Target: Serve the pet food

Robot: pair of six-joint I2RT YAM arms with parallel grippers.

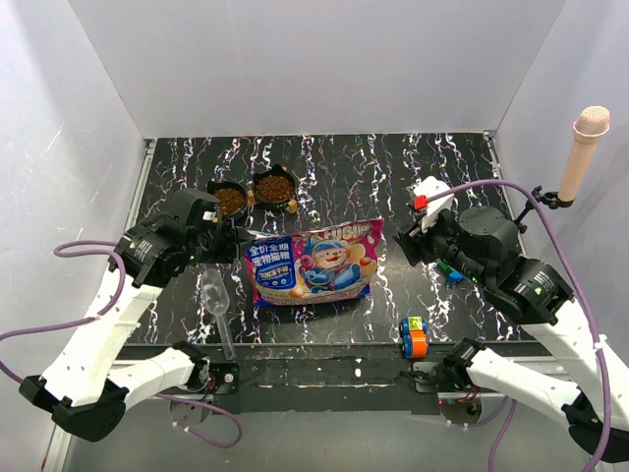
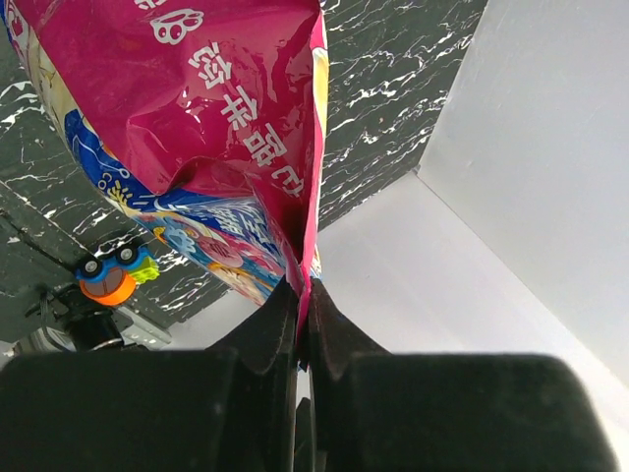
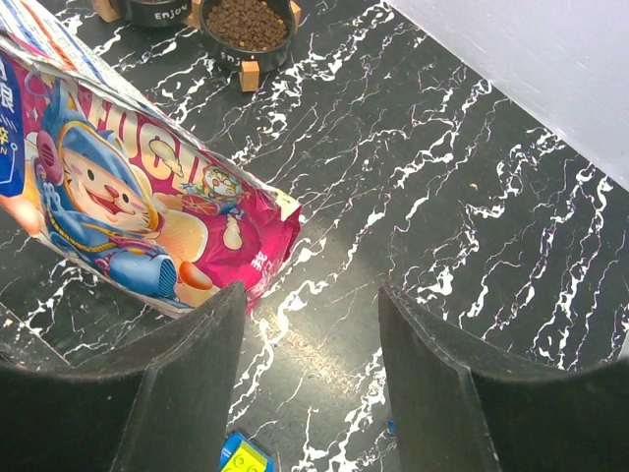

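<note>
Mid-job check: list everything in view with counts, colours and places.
pet food bag: one, magenta and blue, lying mid-table
bowls: two, black, beyond the bag's left end, holding brown kibble
scoop: one, clear, near-left of the bag
toy blocks: one cluster, blue-orange-green, near right
small piece: one, green-blue, under right arm
microphone: one, pink, right wall
table: one, black marbled
left gripper: one, black, shut on the bag's edge
right gripper: one, black, open, right of the bag
</note>
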